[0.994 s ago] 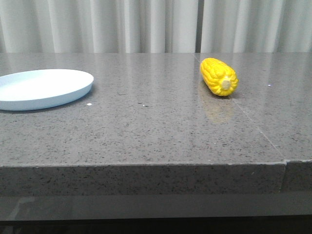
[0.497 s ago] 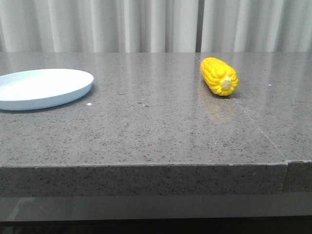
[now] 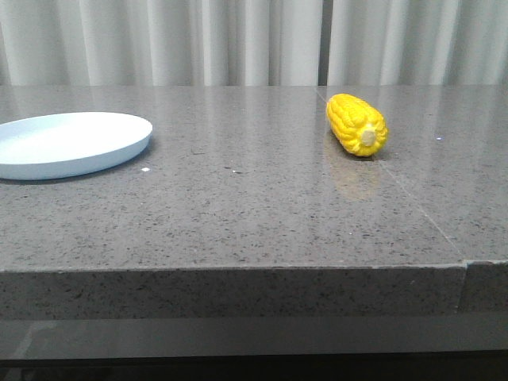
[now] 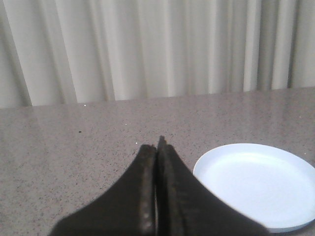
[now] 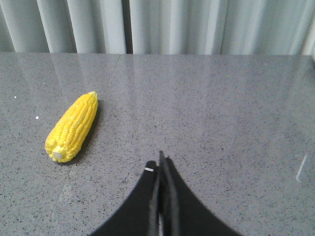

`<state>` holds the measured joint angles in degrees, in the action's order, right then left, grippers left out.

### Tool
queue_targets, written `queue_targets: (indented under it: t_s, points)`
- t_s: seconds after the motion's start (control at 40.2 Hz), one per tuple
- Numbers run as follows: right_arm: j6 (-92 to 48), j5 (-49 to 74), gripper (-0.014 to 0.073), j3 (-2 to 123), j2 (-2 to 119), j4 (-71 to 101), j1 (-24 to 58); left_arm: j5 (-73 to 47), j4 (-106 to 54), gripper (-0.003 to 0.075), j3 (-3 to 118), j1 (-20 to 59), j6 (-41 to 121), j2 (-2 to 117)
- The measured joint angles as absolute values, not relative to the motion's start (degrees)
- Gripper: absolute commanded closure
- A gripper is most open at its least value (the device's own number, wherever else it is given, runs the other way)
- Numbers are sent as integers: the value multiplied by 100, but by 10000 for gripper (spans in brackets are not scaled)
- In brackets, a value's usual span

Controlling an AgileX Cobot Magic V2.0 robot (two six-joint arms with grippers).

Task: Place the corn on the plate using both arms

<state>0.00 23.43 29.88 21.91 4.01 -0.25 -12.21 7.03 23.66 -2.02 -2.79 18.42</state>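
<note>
While both arms sit out of the front view, wrist views show each gripper: left gripper (image 4: 157,145) pressed fully together, fingertips touching, nothing between them; right gripper (image 5: 161,160) likewise closed flat, holding nothing. Both poised above the grey speckled countertop (image 3: 238,214), no contact with any object.

Near to far in front view: countertop front edge, a seam line running back on the right side, then plate (image 3: 71,143) at the left edge, partly cropped, then corn (image 3: 357,125) on the right half, slightly farther back than the plate's near rim. Well apart from each other, bare stone between.

Corn lying flat on its side, on the countertop, not on the plate. Long axis runs roughly near-to-far with a slight diagonal: pale cut end faces the camera and a bit rightward, tapered tip points away toward the curtain (image 3: 238,40). Faint reflection in the stone just in front of it.

Right wrist view: corn (image 5: 72,127) off to one side of the closed fingers, apart, cut end nearer the gripper. Left wrist view: plate (image 4: 256,184) just beside the fingers (image 4: 145,196), plain, nothing on it.
</note>
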Motion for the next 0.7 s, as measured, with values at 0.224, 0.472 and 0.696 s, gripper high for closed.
queue_targets:
  t_s: [0.224, 0.472, 0.696]
  points:
    - [0, 2359, 463, 2998, 2242, 460, -25, -1251, 703, 616, 2366, -202, -279, 1898]
    - [0, 2440, -70, 2998, 2242, 482, -25, -1251, 716, 79, 2366, -202, -279, 1898]
    - [0, 2453, -59, 2998, 2242, 482, -25, -1251, 716, 49, 2366, -202, -279, 1898]
